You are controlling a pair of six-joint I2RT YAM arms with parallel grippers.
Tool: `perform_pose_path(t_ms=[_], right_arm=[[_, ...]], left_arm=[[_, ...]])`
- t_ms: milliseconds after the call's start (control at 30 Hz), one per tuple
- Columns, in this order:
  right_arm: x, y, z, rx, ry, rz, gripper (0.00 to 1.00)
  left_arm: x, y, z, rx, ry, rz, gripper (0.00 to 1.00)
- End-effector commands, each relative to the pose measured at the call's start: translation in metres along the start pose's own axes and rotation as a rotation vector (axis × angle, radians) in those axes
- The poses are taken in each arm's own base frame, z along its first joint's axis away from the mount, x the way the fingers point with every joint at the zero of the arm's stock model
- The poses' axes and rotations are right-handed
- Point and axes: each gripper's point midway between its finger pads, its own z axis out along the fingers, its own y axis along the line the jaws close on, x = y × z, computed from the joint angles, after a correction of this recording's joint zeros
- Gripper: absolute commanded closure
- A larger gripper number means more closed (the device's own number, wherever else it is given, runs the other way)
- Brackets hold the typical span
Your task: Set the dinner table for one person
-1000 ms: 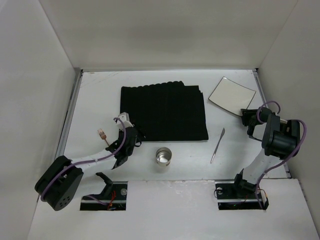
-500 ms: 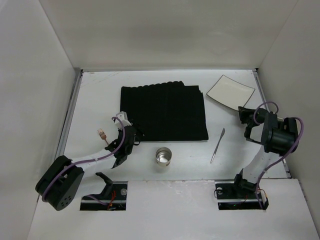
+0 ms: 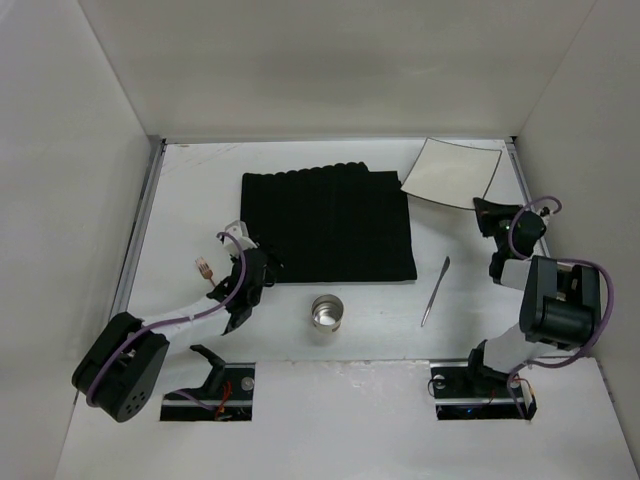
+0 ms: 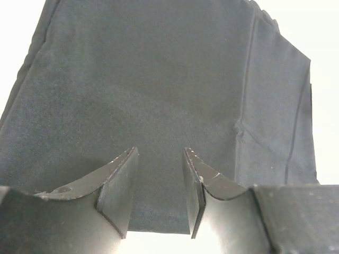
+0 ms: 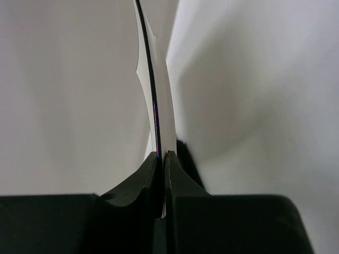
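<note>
- Well, the dinner table lies under everything: hard, flat and fixed. It offers nothing to take hold of, and I judge it slick enough for dishes to slide.
- On its middle lies the black mat, soft and limp.
- Toward the far right corner my right gripper is clamped on the rim of the white plate, seen edge-on. It looks glossy, stiff and breakable, so a firm edge pinch suits it.
- My left gripper hangs empty, jaws apart, over the mat's near left corner.
- Nearer me, a cup, a knife and a fork lie on the table.
</note>
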Motion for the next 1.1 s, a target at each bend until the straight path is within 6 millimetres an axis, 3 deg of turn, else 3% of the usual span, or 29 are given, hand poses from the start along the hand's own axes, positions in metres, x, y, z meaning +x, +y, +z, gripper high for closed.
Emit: perform_pose_path(t_ms=[0, 67, 300, 500, 667, 833, 967, 1067], right_arm=[[0.011, 0.141, -0.031, -0.467, 0.025, -0.056, 0.94], [0.029, 0.153, -0.038, -0.500, 0.063, -0.059, 0.94], [0.148, 0.182, -0.059, -0.576, 0.283, -0.019, 0.94], [0.221, 0.198, -0.080, -0.614, 0.343, 0.064, 0.94], [0.251, 0.199, -0.098, -0.624, 0.345, 0.129, 0.94], [0.273, 0.178, -0.105, -0.573, 0.325, 0.167, 0.94], [0.277, 0.171, -0.107, -0.569, 0.313, 0.234, 0.94], [0.282, 0.154, -0.102, -0.525, 0.287, 0.226, 0.94]], left_arm=[[-0.014, -0.009, 0.001, 0.029, -0.045, -0.035, 0.63], [-0.014, -0.009, 0.002, 0.026, -0.046, -0.035, 0.63], [-0.021, -0.007, 0.001, 0.025, -0.064, -0.048, 0.63], [-0.027, -0.012, -0.006, 0.053, -0.080, -0.066, 0.64], [-0.033, -0.014, -0.018, 0.085, -0.102, -0.084, 0.64], [-0.042, -0.014, -0.028, 0.098, -0.128, -0.099, 0.64], [-0.042, -0.015, -0.029, 0.103, -0.130, -0.100, 0.64], [-0.035, -0.012, -0.027, 0.096, -0.111, -0.090, 0.64]])
